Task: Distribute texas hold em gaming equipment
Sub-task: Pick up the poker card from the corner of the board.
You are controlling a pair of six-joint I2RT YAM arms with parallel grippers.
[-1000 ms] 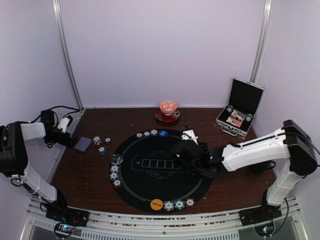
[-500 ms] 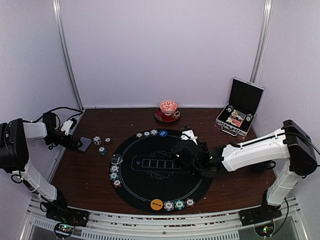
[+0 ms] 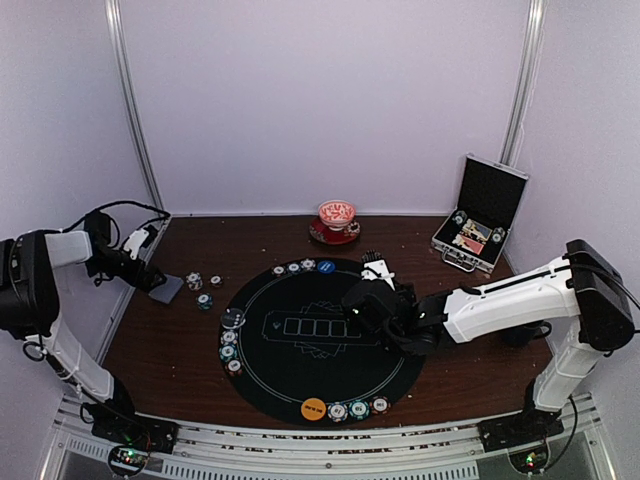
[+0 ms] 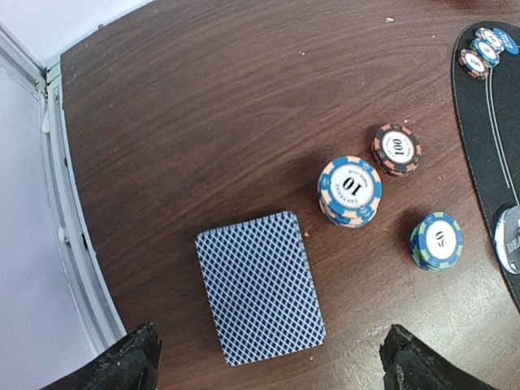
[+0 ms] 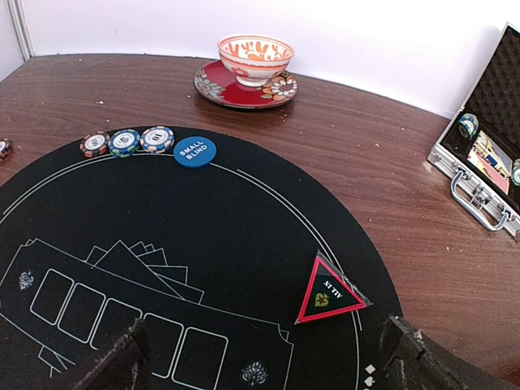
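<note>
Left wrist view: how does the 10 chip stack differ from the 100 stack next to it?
The 10 stack is blue-edged; the 100 stack is black-edged. The 10 stack looks taller and sits nearer the card deck. Both have peach stripes and stand on the table.

Reaches in from the left edge of the top view with the left arm (image 3: 50,260), elbow folded, forearm running rightward at mid-height. Holds the left gripper (image 3: 152,279) tilted down at the forearm's end, jaws spread wide, gripping nothing, dark fingertips (image 4: 134,361) in the bottom corners of the left wrist view. Stretches the right arm (image 3: 510,292) from the lower right toward frame centre, white forearm nearly level. Holds the right gripper (image 3: 362,303) low, jaws likewise wide apart and empty.
</note>
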